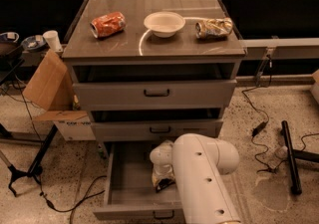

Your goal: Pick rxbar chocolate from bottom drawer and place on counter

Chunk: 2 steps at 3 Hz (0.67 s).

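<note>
- Speckled pale stone floor (299, 113) lay all around your robot, with black cables trailing over it on both sides and a black bar (290, 156) lying to the right.
- You faced a grey three-drawer cabinet whose glossy grey-brown counter (154, 51) had a thin metal edge.
- Your robot's thick white arm (204, 178) rose from the bottom edge of the view and bent down to the left, over the open drawer.
- The bottom drawer (130, 175), the lowest and deepest of the grey drawers, was pulled far out; the top drawer (119, 93) and middle drawer (119, 131) stood only slightly open.
- A brown cardboard box (47, 81) leaned against the cabinet's left side, with a white paper cup (51, 40) just above it.
- A shallow white bowl (164, 23) sat near the middle of the counter.
- A crushed orange can (107, 24) lay on its side left of the bowl, and a crushed silver-and-gold can (213, 28) lay to its right, both apart from it.
- Your gripper (162, 182) was down inside the bottom drawer, right of its middle; you could not tell whether it was parted or closed.
- The rxbar chocolate (164, 186) showed only as a small dark patch at the gripper's tip, low in the drawer; you could not tell whether it was being held.
</note>
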{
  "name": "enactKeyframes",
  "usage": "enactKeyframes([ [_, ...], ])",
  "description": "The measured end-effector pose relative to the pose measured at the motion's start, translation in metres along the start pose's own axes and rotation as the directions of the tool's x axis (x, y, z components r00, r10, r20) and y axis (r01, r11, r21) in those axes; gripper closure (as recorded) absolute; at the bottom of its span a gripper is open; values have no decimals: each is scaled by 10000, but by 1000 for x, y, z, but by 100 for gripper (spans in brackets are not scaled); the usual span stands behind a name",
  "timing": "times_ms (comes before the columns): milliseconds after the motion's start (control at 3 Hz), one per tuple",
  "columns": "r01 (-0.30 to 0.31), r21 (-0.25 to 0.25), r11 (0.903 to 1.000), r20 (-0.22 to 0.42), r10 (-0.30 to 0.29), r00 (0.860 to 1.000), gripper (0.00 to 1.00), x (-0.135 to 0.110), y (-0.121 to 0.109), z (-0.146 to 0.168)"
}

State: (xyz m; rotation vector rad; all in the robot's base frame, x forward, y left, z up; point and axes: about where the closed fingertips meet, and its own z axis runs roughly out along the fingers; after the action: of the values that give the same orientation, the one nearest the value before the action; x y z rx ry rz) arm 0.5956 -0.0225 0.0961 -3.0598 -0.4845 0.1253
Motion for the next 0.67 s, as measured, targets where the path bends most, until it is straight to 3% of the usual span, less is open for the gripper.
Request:
enactKeyframes([
  [333, 0, 0, 10000, 0, 0, 10000, 88, 0, 0, -5],
  [667, -26, 61, 10000, -156, 27, 9999, 100, 0, -1, -4],
])
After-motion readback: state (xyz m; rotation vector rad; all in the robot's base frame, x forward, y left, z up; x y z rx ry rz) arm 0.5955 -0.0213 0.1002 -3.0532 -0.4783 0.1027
